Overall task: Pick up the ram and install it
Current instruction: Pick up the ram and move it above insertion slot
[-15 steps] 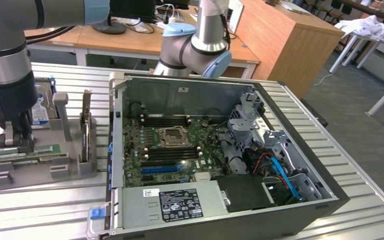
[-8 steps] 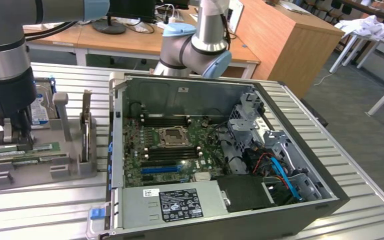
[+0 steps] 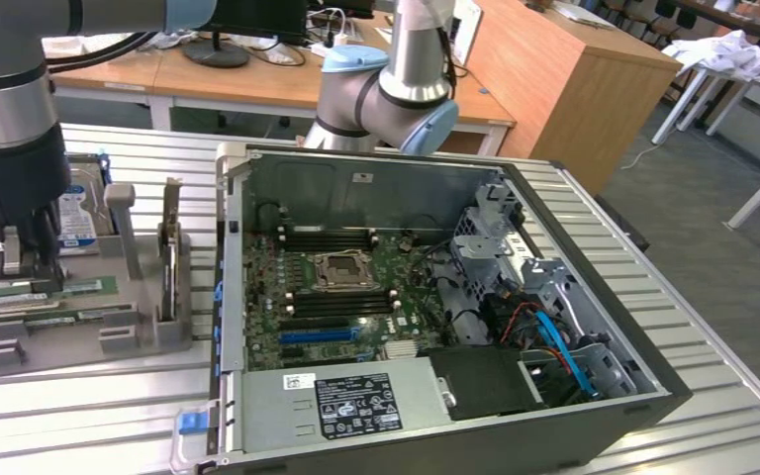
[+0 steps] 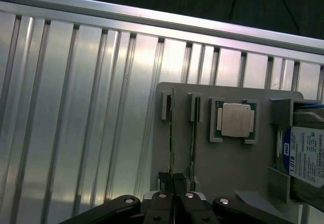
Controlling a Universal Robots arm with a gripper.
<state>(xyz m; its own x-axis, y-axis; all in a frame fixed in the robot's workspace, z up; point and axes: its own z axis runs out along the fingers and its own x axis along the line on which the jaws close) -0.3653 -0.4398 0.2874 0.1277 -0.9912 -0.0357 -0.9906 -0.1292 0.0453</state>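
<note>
One green ram stick is held above a grey holder tray [image 4: 238, 176]; a second stands on edge in a slot of the tray. In the wrist view my gripper [image 4: 172, 179] is shut on the ram [image 4: 172, 127], its black fingertips [image 4: 163, 177] pressed to both sides of the thin board; the second stick [image 4: 193, 133] stands just beside it. In the exterior view the gripper [image 3: 27, 277] reaches straight down onto the ram [image 3: 74, 290], which is held up above the tray [image 3: 76, 346] at the exterior view's left. The stick is lifted out of its slot.
A silver processor chip [image 4: 235, 120] and a hard drive [image 4: 306, 155] share the tray. The open computer case [image 3: 644, 386] stands to the exterior view's right of the tray, motherboard [image 3: 281, 267] facing up with black memory slots [image 3: 333, 237] around the socket. Slatted aluminium table [image 3: 116, 416] underneath.
</note>
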